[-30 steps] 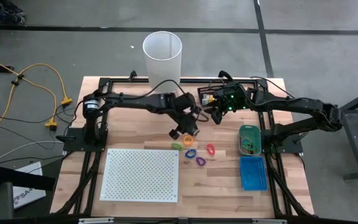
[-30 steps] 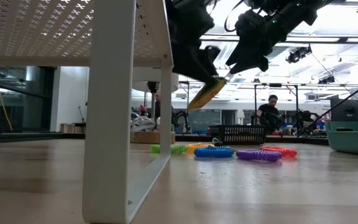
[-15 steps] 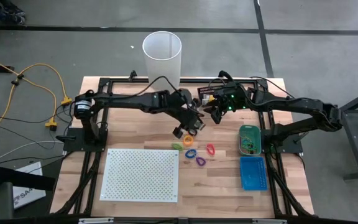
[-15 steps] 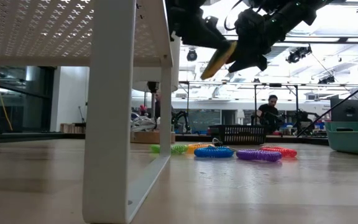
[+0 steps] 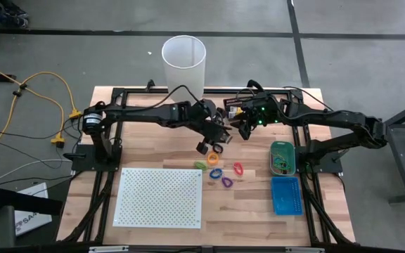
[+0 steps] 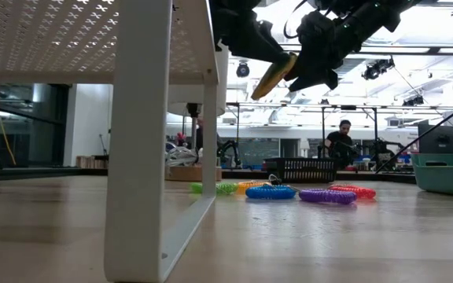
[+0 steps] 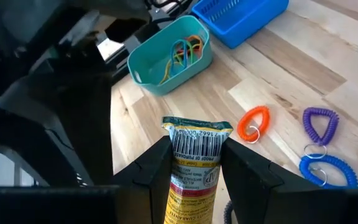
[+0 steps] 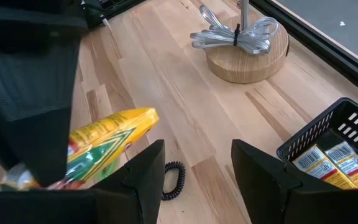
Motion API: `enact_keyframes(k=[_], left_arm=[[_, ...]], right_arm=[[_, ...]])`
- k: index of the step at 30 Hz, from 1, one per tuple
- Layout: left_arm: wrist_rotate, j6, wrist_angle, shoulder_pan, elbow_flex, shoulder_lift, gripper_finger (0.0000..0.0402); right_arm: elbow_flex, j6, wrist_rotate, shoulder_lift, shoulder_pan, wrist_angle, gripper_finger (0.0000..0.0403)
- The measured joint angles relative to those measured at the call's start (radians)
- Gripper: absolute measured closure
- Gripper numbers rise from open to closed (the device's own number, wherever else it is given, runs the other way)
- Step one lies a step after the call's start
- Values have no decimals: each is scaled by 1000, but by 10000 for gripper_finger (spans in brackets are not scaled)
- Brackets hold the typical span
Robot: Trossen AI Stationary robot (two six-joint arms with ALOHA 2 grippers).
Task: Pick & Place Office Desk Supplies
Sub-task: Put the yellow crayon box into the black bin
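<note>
The left fingers (image 7: 157, 165) pinch a yellow packet (image 7: 191, 162) in the air above the coil loops (image 5: 220, 174). The right fingers (image 8: 148, 177) wait spread beside it, likely for a handover toward the black basket (image 8: 337, 152).

A yellow-orange packet with a barcoded end (image 7: 193, 168) is held off the surface, tilted, near the frame's centre. Below it on the wooden surface lie green (image 5: 200, 165), orange (image 5: 213, 159), blue (image 5: 215, 172), purple (image 5: 226, 182) and red-pink (image 5: 238, 169) coiled plastic loops, clustered just beside one another.
</note>
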Motion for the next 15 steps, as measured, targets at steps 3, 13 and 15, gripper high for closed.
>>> enact_keyframes(k=[3, 13, 15], left_arm=[[1, -1, -3, -6, 0, 0, 275], [1, 9, -2, -57, 0, 0, 275], [1, 17, -1, -68, 0, 0, 275]], right_arm=[[0, 0, 0, 0, 0, 0, 230], [0, 0, 0, 0, 0, 0, 230], [0, 0, 0, 0, 0, 0, 230]])
